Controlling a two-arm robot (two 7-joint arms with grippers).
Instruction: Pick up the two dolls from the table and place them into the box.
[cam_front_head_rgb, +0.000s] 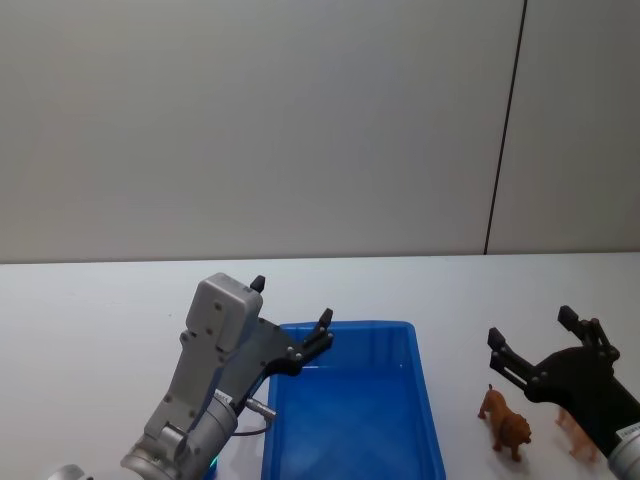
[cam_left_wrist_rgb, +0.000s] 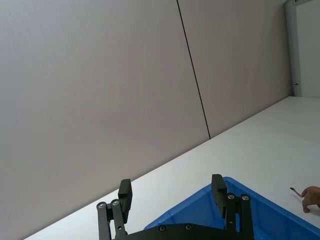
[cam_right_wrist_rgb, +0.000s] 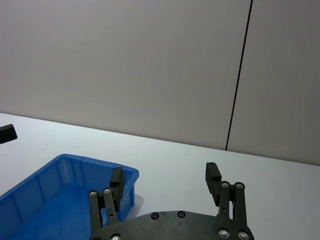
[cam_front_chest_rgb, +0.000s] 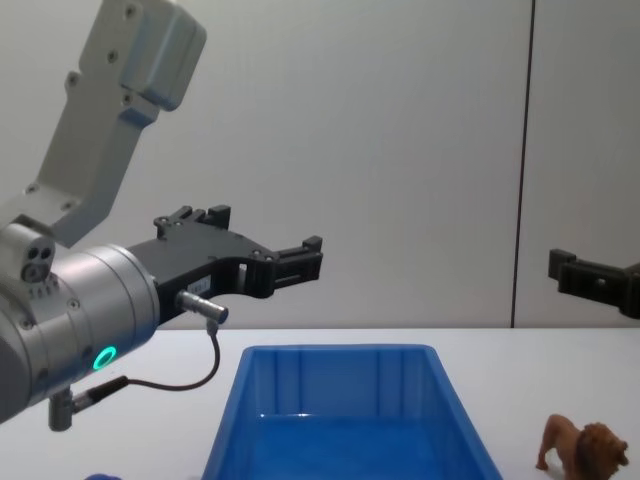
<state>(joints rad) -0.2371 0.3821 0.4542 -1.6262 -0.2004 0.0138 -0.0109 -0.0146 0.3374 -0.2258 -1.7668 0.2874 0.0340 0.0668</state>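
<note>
I list: white worktop (cam_front_head_rgb: 100, 300); blue box (cam_front_head_rgb: 350, 326) at centre; left hand (cam_front_head_rgb: 291, 300) poised over its left rim, spread apart, empty; right hand (cam_front_head_rgb: 531, 325) likewise spread above the lion (cam_front_head_rgb: 505, 425) and pig (cam_front_head_rgb: 578, 435) standing right of the box, which I judge light and rigid, best pinched across the torso.

Left arm (cam_front_head_rgb: 196, 385): silver-grey metal, boxy elbow raised, forearm angled forward and up. Black two-finger left gripper (cam_front_head_rgb: 291, 301): held aloft, fingers spread wide. Black two-finger right gripper (cam_front_head_rgb: 531, 325): held aloft on the robot's right, tilted forward, fingers spread wide.
</note>
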